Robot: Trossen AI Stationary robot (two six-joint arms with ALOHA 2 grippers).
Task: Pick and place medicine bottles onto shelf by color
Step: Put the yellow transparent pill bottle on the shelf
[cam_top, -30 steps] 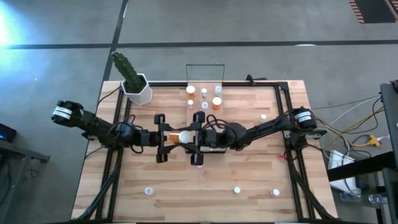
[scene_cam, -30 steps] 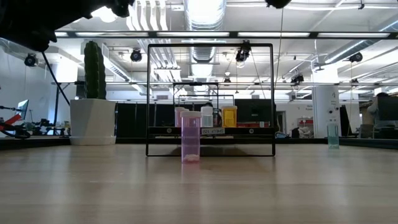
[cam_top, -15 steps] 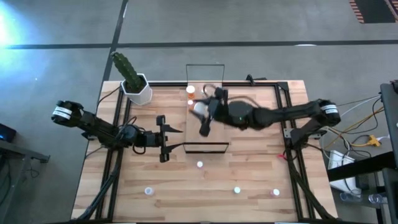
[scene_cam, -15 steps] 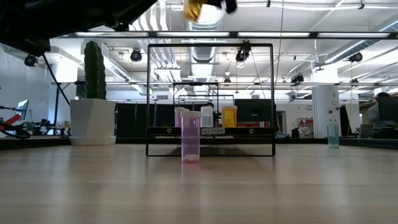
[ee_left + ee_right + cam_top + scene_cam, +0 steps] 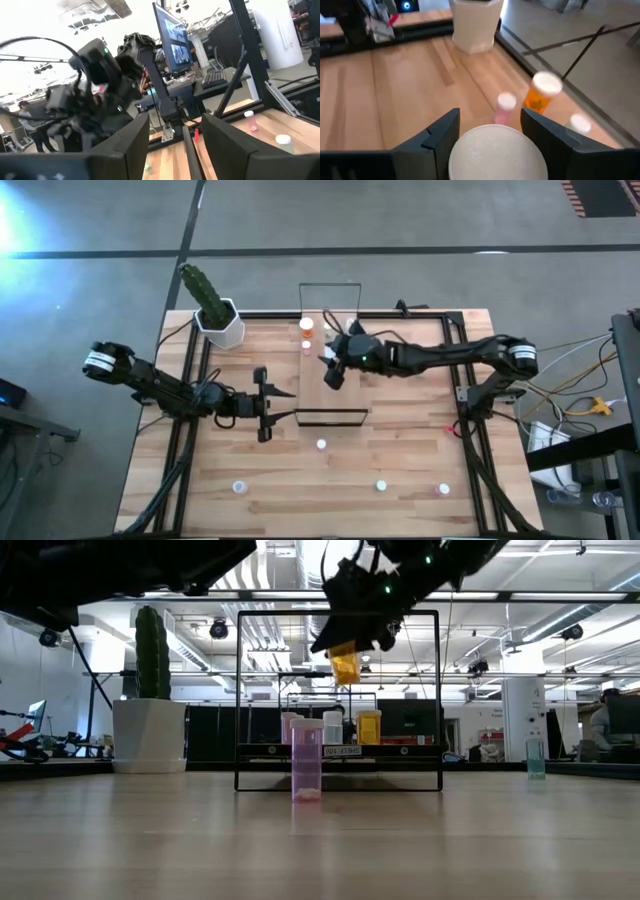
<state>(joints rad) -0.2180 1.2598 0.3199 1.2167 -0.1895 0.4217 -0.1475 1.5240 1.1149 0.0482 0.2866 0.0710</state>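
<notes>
Tabletop [image 5: 400, 450]; pincer-held bottle [image 5: 345, 666] orange.

The high view looks straight down on the whole tabletop [image 5: 400, 470]. The low view looks level across it, sharing the shelf [image 5: 340, 752]. Each wrist view looks closely past its own gripper.

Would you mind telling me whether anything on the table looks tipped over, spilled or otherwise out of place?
Nothing stands out. The loose medicine bottles stand upright on the table, as do those on the shelf. The right gripper holds an orange bottle above the shelf.
</notes>
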